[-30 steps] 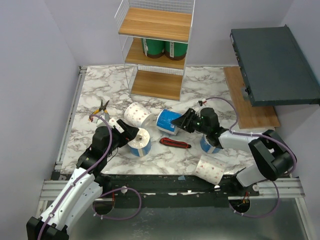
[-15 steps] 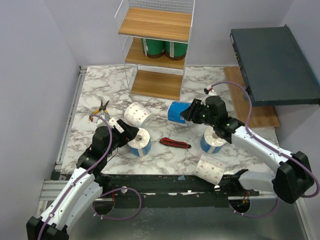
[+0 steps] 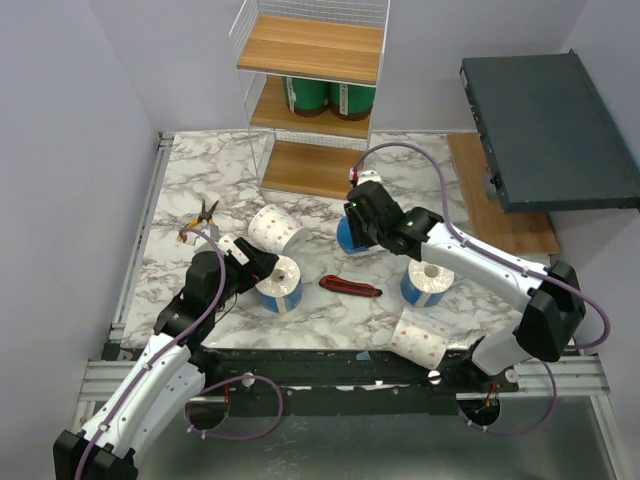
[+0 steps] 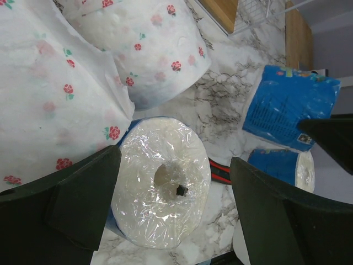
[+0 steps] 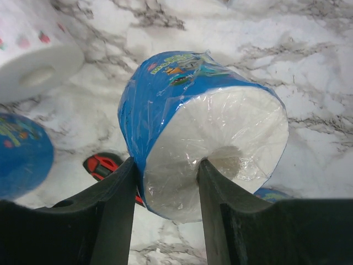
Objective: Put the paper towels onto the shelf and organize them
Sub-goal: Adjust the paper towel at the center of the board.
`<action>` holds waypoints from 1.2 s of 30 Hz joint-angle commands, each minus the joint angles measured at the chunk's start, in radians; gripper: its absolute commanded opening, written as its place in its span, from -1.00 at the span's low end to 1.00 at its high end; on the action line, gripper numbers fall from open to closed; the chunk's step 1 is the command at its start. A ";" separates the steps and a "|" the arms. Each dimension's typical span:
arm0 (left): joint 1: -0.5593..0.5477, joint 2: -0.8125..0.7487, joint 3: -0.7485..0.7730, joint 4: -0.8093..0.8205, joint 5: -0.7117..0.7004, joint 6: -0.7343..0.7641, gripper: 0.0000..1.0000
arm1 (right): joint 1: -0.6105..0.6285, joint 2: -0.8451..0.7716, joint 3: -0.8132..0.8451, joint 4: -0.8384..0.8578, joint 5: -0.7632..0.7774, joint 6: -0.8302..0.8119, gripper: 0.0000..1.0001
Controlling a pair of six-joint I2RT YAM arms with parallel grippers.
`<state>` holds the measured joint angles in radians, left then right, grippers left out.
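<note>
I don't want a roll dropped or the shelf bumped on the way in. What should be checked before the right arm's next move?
1. Grip: right gripper shut on the blue-wrapped roll, one finger at the core and one outside: ok.
2. Clearance: the roll seems lifted above the utility knife: ok.
3. Target: the shelf has its bottom tier bare: ok.
4. Room beside the green rolls on the middle tier: cannot tell.
5. Other arm: left gripper open around a standing blue roll, away from the shelf: ok.
</note>
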<state>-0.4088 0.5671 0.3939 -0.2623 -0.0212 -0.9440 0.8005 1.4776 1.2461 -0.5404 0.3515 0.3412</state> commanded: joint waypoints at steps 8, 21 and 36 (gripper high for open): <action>-0.001 0.006 0.002 0.010 0.021 0.005 0.80 | 0.148 0.219 0.164 -0.077 0.199 -0.104 -0.29; -0.001 0.006 -0.005 0.012 0.021 0.005 0.80 | 0.169 0.321 0.228 -0.117 0.169 -0.059 0.10; -0.001 -0.024 0.007 -0.017 0.007 0.002 0.80 | 0.072 0.078 0.092 -0.041 0.198 0.153 0.69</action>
<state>-0.4088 0.5594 0.3939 -0.2577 -0.0208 -0.9447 0.9474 1.6760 1.4143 -0.6258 0.5201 0.3687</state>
